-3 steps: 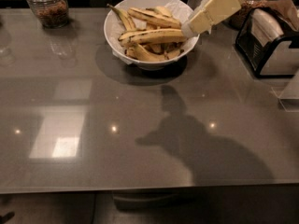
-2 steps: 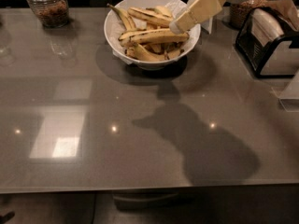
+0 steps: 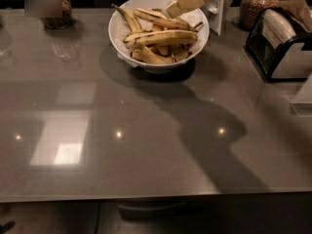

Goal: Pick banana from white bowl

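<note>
The white bowl stands at the back middle of the grey table and holds several bananas. The long, slim, speckled banana lies across the top of the pile, toward the far rim. A thicker, brighter banana lies in front of it. A short dark-tipped banana points up at the left. My gripper, a cream-coloured wedge, comes in from the upper right. It hangs over the bowl's far right rim, just above the right end of the slim banana.
A glass jar stands at the back left and another jar at the back right. A black and white appliance sits at the right. A white upright piece stands just right of the bowl. The table's front edge runs along the bottom.
My gripper has moved left, from beside the bowl's right rim to over its far right rim. The bowl and the bananas have not moved.
</note>
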### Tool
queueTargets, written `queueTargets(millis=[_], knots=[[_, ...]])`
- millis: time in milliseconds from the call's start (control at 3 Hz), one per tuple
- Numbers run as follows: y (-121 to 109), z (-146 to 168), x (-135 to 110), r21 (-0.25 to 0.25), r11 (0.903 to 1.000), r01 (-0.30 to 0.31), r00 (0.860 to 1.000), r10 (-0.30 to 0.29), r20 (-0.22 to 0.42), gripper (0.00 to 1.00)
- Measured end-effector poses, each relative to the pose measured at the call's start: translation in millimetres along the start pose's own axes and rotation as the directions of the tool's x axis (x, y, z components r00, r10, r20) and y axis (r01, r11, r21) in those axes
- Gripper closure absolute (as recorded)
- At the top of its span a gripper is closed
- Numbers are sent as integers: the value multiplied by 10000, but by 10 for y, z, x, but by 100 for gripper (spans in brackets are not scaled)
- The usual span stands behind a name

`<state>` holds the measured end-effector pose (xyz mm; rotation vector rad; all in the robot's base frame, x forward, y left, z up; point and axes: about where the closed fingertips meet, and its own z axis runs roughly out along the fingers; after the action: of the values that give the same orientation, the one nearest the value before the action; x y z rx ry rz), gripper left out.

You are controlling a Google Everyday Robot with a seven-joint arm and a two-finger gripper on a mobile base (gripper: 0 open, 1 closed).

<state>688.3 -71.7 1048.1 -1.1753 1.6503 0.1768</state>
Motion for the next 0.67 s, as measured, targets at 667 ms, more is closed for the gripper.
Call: queueTargets(millis=[667], knots=[[-66, 443, 76, -371, 9990, -251, 9997, 251, -12, 57]])
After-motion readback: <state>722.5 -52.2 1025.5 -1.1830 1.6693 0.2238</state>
